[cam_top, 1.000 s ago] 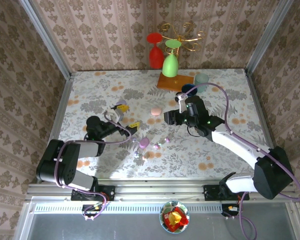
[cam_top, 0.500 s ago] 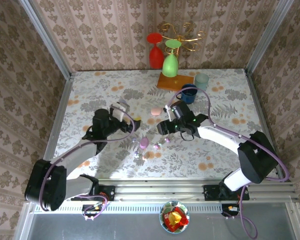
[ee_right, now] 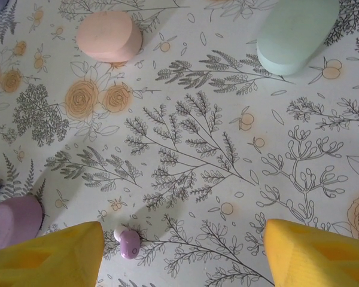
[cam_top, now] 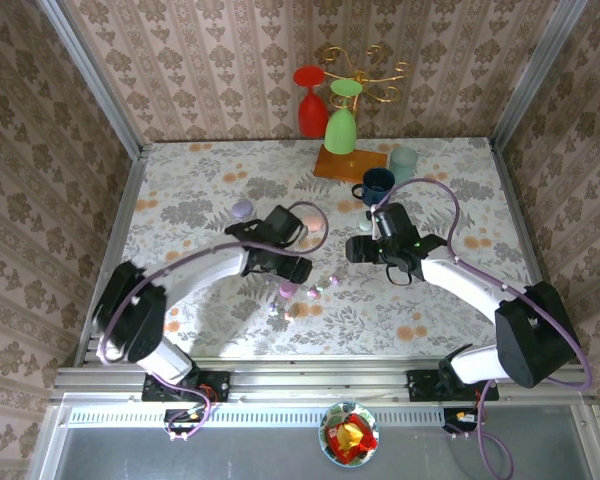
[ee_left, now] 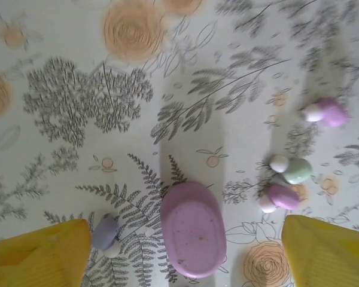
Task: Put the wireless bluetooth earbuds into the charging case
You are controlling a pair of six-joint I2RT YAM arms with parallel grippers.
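— How does the left gripper (ee_left: pixel 185 242) stand?

— Its yellow fingers (ee_left: pixel 39 254) are apart, one on each side of the purple case (ee_left: pixel 193 236). They do not touch the case, and the gripper holds nothing. The case lies closed on the cloth.

— And the right gripper (ee_right: pixel 182 251)?

— Also apart and empty, above bare cloth. One purple-and-white bud (ee_right: pixel 129 243) lies between its fingers, nearer to one of them.

— Where are the other earbuds (cam_top: pixel 315 290)?

— Loose on the table. A grey-lilac bud (ee_left: pixel 106 232) lies just beside the purple case, between it and one finger. On the other side are a purple bud (ee_left: pixel 281 196) and a mint bud (ee_left: pixel 297 170), close together. A pinkish bud (ee_left: pixel 330 112) lies farther off.

— What else is around?

— Beyond the right gripper lie a pink case (ee_right: pixel 106 36) and a mint case (ee_right: pixel 296 33), well apart from each other. A lavender case (cam_top: pixel 242 208) lies near the left arm. At the far edge a gold stand on a wooden board (cam_top: pixel 352 166) carries a green glass (cam_top: pixel 340 128), upside down. Beside it are a red glass (cam_top: pixel 311 110), a dark blue cup (cam_top: pixel 377 186) and a pale cup (cam_top: pixel 404 162).

— And the room?

— A flowered tablecloth (cam_top: pixel 180 190) on the table, and patterned wallpaper (cam_top: pixel 180 70) on three sides.
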